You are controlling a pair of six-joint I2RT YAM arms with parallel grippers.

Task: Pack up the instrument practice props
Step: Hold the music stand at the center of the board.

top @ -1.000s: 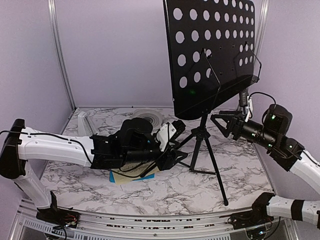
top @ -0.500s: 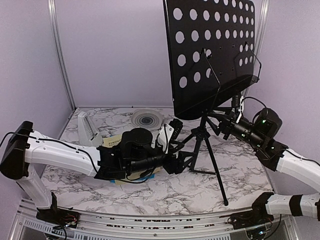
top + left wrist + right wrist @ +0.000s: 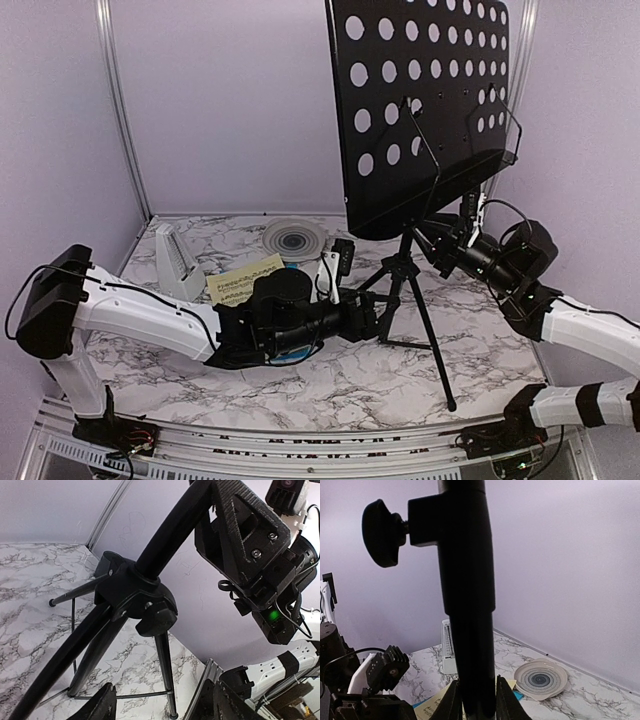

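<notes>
Right pincer [image 3: 477, 700]: clamped on the pole [image 3: 467, 605] of the music stand [image 3: 420, 110]. One of my fingers [image 3: 453, 700] lies against each side of it, high up, just under the hole-punched black desk.
Left pincer [image 3: 160, 700]: apart and holding nothing. It sits low at the tripod, just below the hub [image 3: 135, 595], and the legs fan out ahead of the gap without touching either finger.
Music stand: upright on its three legs on the right half of the bench. One foot [image 3: 450, 407] comes close to the near edge, and the desk tilts back high above the far right corner.
Clamp knob [image 3: 382, 532]: sticks out sideways from the pole collar, above my right grip.
Metronome [image 3: 172, 260]: small white pyramid, upright near the far left corner, well apart from both my pincers.
Yellow page [image 3: 245, 280]: flat on the bench left of the middle, partly under my left arm.
Blue page [image 3: 518, 695]: only a sliver shows in my right wrist view, beside the yellow page.
Plate [image 3: 295, 238]: round with a dark spiral, at the middle of the far edge, between the metronome and the stand.
</notes>
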